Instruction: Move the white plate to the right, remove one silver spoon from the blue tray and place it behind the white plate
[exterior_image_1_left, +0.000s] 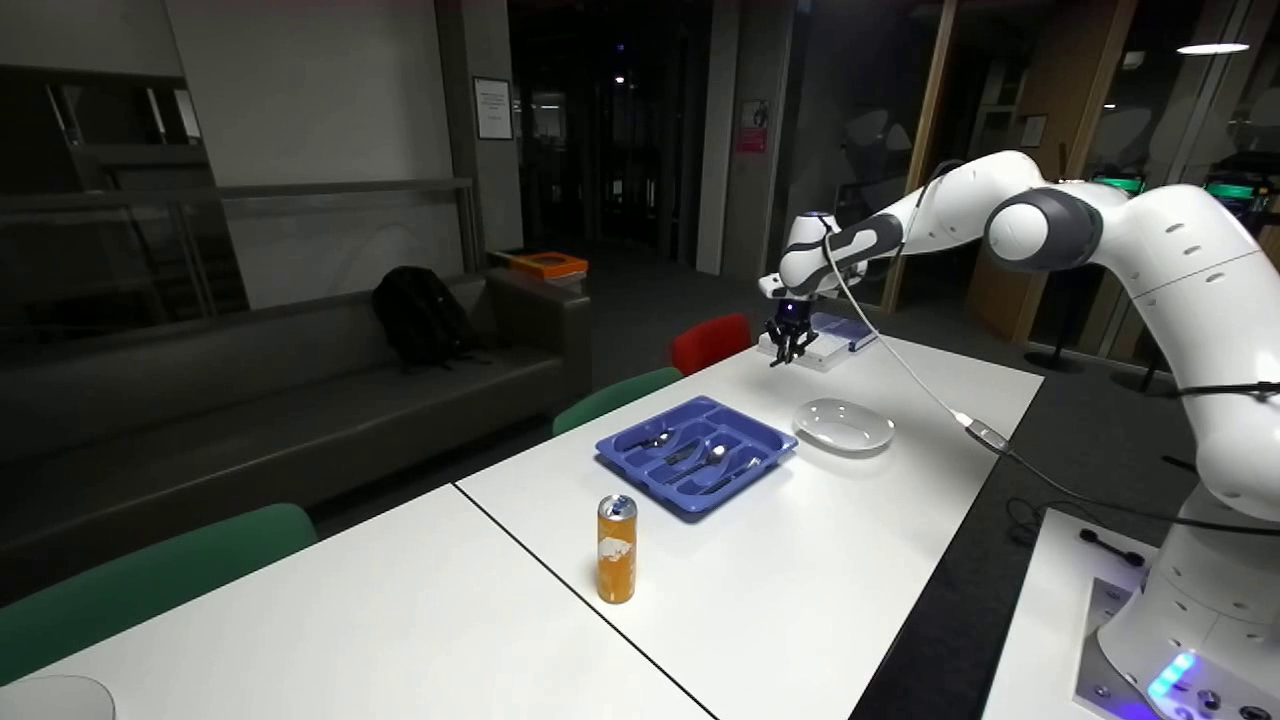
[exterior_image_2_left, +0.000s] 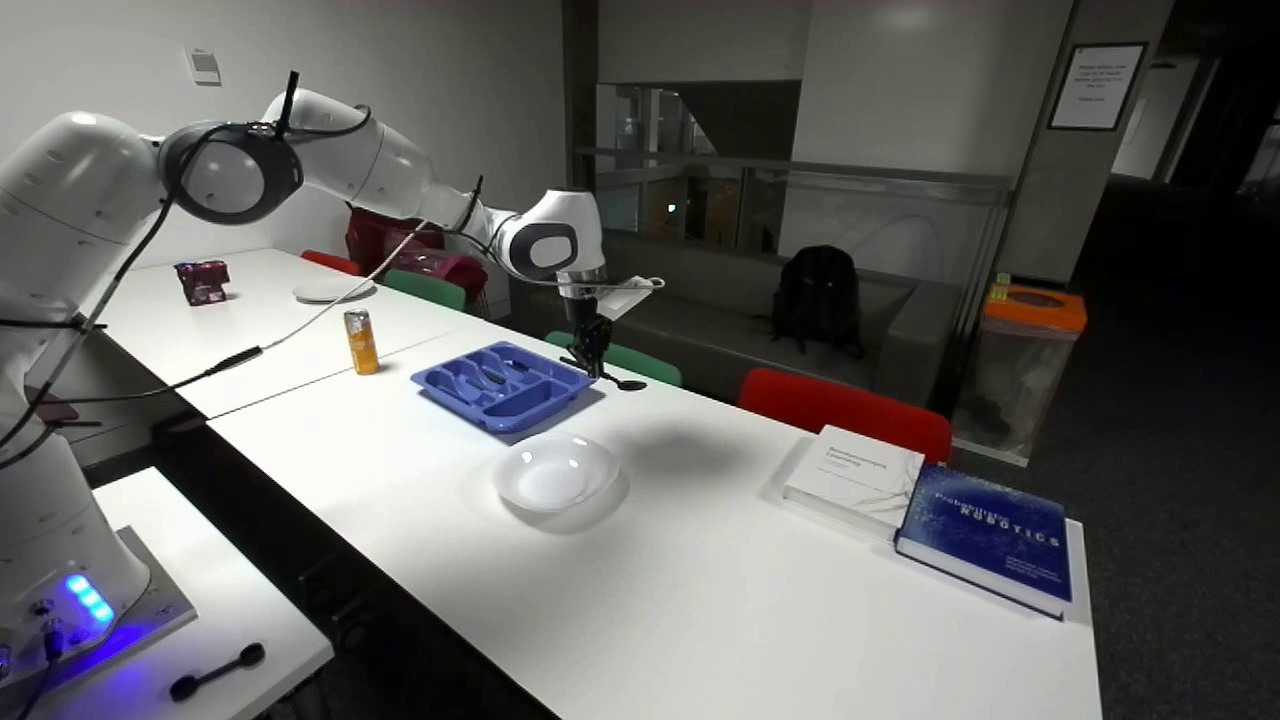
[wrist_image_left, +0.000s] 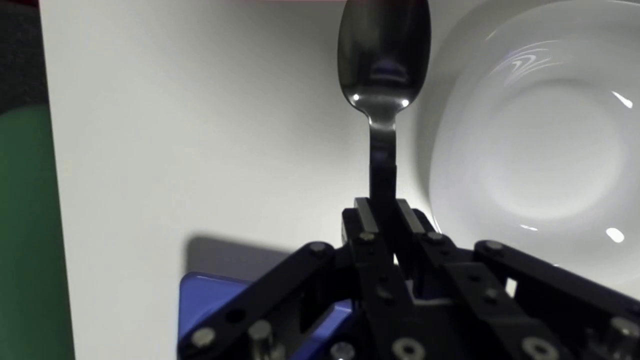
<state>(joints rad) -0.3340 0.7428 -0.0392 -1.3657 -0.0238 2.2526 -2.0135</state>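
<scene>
Above the smooth white table (exterior_image_2_left: 760, 600), the black gripper (wrist_image_left: 385, 215), all rods and bolts, has a spoon (wrist_image_left: 384, 60) pinched by its slim handle, the jaws narrowed snugly on either side. From where I stand, the spoon's oval bowl, dark and polished, pokes out with bright glints at the neck, off the tabletop; in the wrist view it shows beside the rim of the plate (wrist_image_left: 550, 150). That plate is round, shallow and glossy white, sitting just beside the tray (exterior_image_2_left: 523, 400), a rectangle of blue, plastic-looking stuff divided into curved compartments where silvery cutlery (exterior_image_1_left: 716, 455) lies. Near the tray, well apart from the plate, a slender orange can (exterior_image_1_left: 616, 560) stands upright with a metal top. Toward the table's end, a thick white book (exterior_image_2_left: 855, 470) and a dark blue book (exterior_image_2_left: 990, 535) lie flat, side by side, with a red chair (exterior_image_2_left: 800, 400) curving behind.
</scene>
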